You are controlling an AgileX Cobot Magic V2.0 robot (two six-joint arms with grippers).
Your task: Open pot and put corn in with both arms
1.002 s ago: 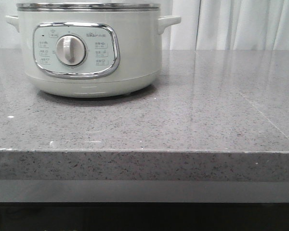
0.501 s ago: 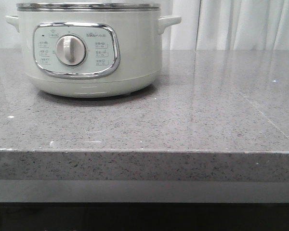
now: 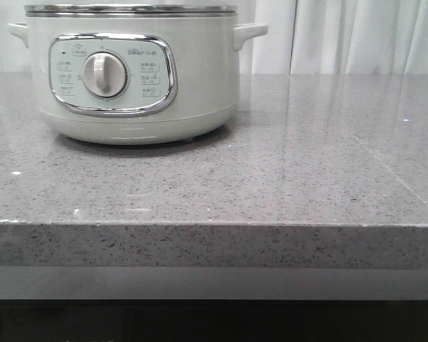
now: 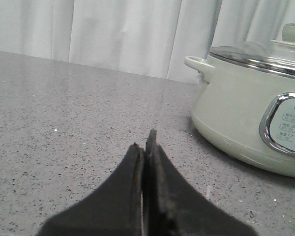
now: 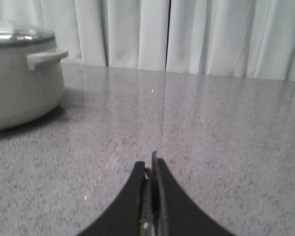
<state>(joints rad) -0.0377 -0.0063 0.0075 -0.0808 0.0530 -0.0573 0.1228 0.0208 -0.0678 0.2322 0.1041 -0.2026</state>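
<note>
Two grippers, left gripper (image 4: 146, 147) and right gripper (image 5: 151, 169), were pinched tight, empty, low over worktop (image 3: 271, 185). Pot (image 3: 132, 71) had lid (image 4: 265, 51) on. Corn not seen.

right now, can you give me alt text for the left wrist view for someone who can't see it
The left gripper, black fingers pressed shut and holding nothing, sits low over a grey speckled countertop. Off to one side stands the pot, pale green-white, its glass lid still on, with white curtains behind.
</note>
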